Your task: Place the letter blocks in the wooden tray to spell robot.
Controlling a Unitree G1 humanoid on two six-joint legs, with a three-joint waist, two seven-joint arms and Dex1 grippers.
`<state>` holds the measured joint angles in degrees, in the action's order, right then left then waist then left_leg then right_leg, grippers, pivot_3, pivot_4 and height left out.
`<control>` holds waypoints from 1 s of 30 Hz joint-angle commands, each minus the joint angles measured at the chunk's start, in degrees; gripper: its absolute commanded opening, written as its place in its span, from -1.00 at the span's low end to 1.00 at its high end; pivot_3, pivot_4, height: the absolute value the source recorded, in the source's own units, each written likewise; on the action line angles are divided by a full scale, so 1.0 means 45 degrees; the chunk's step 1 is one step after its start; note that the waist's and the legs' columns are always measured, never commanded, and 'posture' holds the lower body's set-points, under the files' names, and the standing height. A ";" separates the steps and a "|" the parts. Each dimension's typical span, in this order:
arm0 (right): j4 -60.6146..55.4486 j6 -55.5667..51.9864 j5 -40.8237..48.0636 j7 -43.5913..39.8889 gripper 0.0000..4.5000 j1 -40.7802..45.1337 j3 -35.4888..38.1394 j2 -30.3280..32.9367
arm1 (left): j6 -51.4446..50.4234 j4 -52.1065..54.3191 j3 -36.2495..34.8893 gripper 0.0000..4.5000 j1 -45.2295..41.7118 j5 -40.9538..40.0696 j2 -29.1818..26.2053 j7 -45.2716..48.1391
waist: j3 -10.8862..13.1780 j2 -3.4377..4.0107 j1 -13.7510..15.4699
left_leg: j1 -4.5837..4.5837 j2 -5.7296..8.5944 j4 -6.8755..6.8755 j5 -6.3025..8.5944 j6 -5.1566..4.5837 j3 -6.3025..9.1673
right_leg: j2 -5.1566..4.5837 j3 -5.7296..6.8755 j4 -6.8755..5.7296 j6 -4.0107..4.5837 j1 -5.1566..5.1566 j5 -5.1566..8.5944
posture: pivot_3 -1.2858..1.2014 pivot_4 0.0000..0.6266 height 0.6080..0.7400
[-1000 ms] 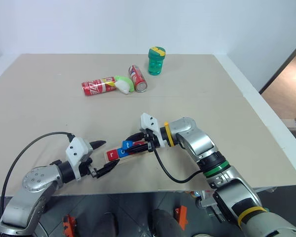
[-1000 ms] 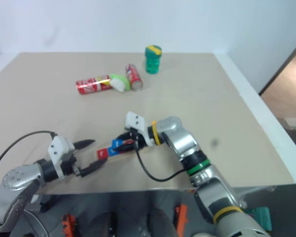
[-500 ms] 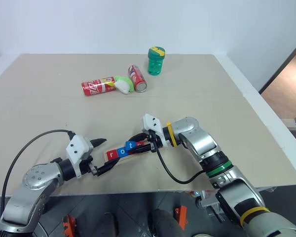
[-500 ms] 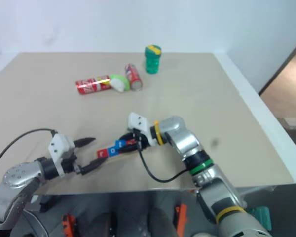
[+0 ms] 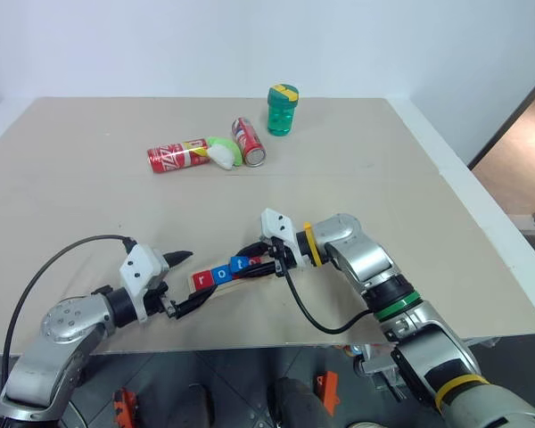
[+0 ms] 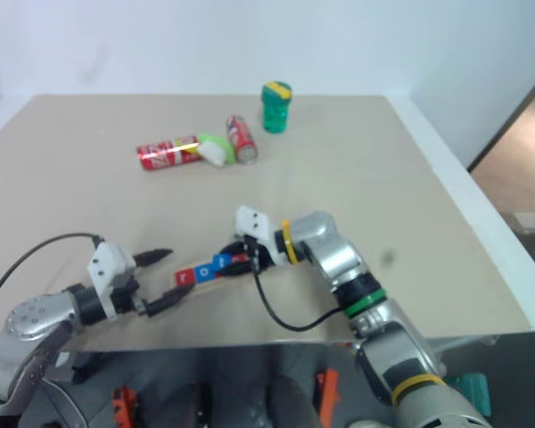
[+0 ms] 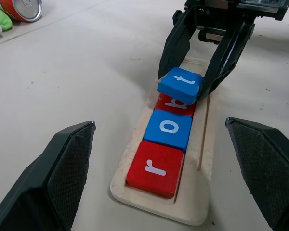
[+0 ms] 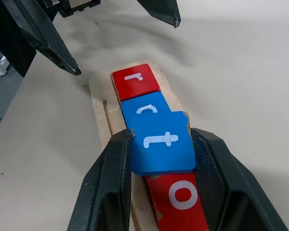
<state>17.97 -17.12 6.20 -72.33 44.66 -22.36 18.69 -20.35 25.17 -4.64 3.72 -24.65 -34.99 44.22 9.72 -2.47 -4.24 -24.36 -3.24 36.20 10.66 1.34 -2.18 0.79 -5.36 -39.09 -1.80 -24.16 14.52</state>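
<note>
Left wrist view looks straight down the wooden tray (image 7: 202, 159), which lies flat on the counter (image 7: 77, 72) between the two tools. The near end of the tray sits just ahead of the left tool (image 7: 166, 190), whose black fingers (image 7: 70, 163) are spread wide with nothing between them, one on each side of that end and not touching it. Closest to this tool is a red block with a white "r" (image 7: 156, 168), lying flat in the tray. Touching it on the far side is a blue block with a white "o" (image 7: 168, 127). Beyond that comes a red block with a white "b" (image 7: 176, 105), mostly covered.

The right tool (image 7: 205, 72) reaches in from the far end of the tray, clamped on a blue block with a white "t" (image 7: 180, 84). That block is tilted and held just above the tray, overlapping the "b" block and the edge of the blue "o". In the right wrist view a second red block with a white "o" (image 8: 180, 202) lies in the tray under this tool, between its fingers (image 8: 111, 187).

Far beyond both tools, at the back of the counter, lie two red soda cans (image 5: 178, 157) with a white-and-green object (image 5: 223, 153) between them, their lettering too small to read, and a green jar (image 5: 283, 111) with a green and yellow lid stands upright.
</note>
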 commanded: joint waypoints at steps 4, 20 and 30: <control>-0.0160 0.0303 0.0001 -0.0081 -0.45 0.0092 -0.0018 -0.0122 | 0.0180 0.0371 -0.0069 1.00 0.0070 0.0032 -0.0091 0.0024 | 0.0000 0.0000 0.0000 | 0.0000 0.0000 0.0000 0.0000 0.0000 -0.0001 | 0.0000 -0.0001 0.0000 0.0000 0.0000 0.0000 | 0.03 -0.52 1.00; 0.0346 0.0661 -0.0258 -0.0185 -0.45 0.0367 -0.0121 -0.0486 | 0.0343 0.0296 0.0033 1.00 0.0300 0.0193 0.0019 -0.0024 | 0.0000 0.0000 -0.0001 | 0.0000 -0.0004 0.0000 0.0000 0.0000 0.0000 | 0.0002 0.0002 0.0000 0.0002 -0.0001 0.0000 | 0.03 -0.52 1.00; 0.0566 0.0853 -0.0346 -0.0219 -0.45 0.0157 0.0017 -0.0169 | 0.0364 0.0153 -0.0018 1.00 0.0221 0.0232 -0.0020 0.0075 | 0.0000 0.0000 0.0000 | 0.0000 -0.0002 0.0000 0.0000 0.0000 -0.0003 | 0.0000 -0.0001 0.0000 0.0002 -0.0002 0.0000 | 0.03 -0.52 1.00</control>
<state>21.15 -14.30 4.47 -72.82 45.44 -22.77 17.02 -19.97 25.19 -4.27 4.95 -23.55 -34.86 44.19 9.73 -2.47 -4.24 -24.36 -3.25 36.20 10.66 1.34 -2.19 0.79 -5.37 -39.09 -1.78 -24.17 14.52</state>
